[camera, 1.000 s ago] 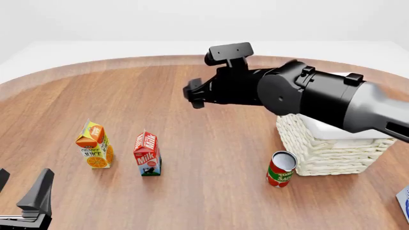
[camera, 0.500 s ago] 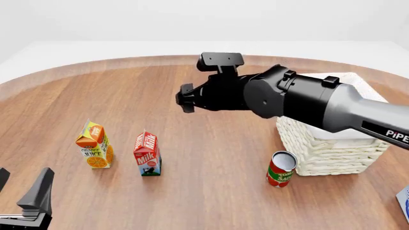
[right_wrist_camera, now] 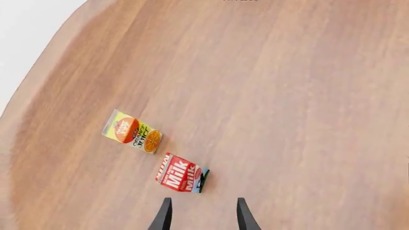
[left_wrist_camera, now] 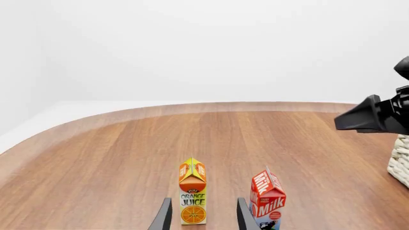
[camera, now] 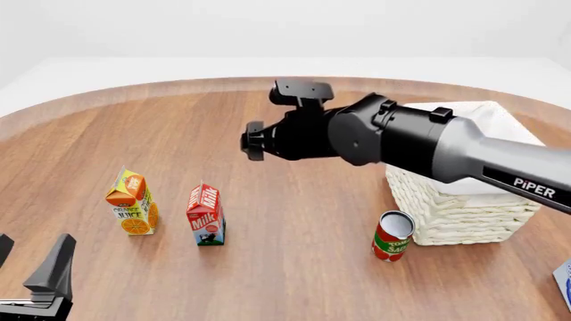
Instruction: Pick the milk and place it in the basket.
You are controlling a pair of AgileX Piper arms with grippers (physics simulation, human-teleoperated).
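The task is only at its beginning. The milk carton [camera: 206,216] stands upright on the round wooden table [camera: 295,200], untouched, with the orange juice carton [camera: 132,202] just beside it on its left. The wicker basket [camera: 464,200] with its white cloth liner is well apart from the milk, on the right side of the table, and a small tomato can [camera: 392,235] stands just in front of the basket's near-left corner. What lies inside the basket I cannot see, because my right arm covers a part of it.

My right gripper [right_wrist_camera: 200,214] hangs high above the table, over its middle, and looks down on both cartons; the milk lies just ahead of my fingertips in the right wrist view. The two fingers are apart, with nothing between them. My left gripper [left_wrist_camera: 200,215] is low at the near-left edge of the table, its fingers also apart and holding nothing. It points toward the juice carton, not the milk.

So nothing is done yet. In my judgement the right arm is the one making the approach. It must come down over the milk, close on its red upper part or its sides without knocking the juice carton, lift it, carry it across to the basket and release it inside.
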